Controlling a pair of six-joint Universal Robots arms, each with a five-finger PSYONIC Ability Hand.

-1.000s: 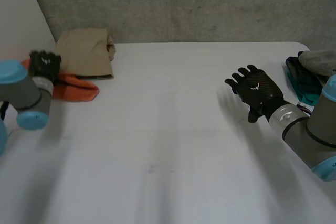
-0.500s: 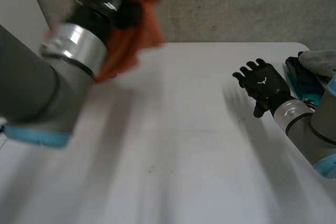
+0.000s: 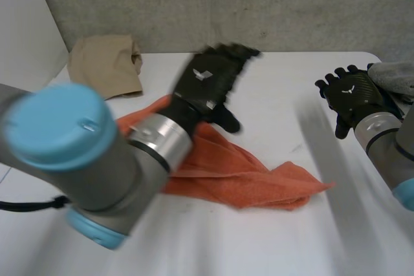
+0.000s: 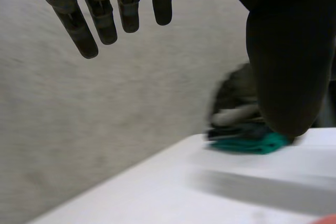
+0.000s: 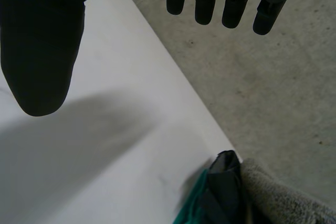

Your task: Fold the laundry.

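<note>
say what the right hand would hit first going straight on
Way looks free: the right hand, open, aims past the table edge toward the grey wall, though depth is unclear.

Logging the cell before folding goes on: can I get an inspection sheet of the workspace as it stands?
surface: white table, bare apart from the cloths.
job's things: orange cloth crumpled and unfolded mid-table; tan cloth folded at the far left corner; grey towel, dark cloth and teal cloth piled at the right edge.
clutter: nothing seen.
hands: left hand open, raised above the orange cloth, holding nothing; right hand open, beside the pile, empty.
cables: nothing seen across the cloths.
surroundings: grey wall behind the table.
</note>
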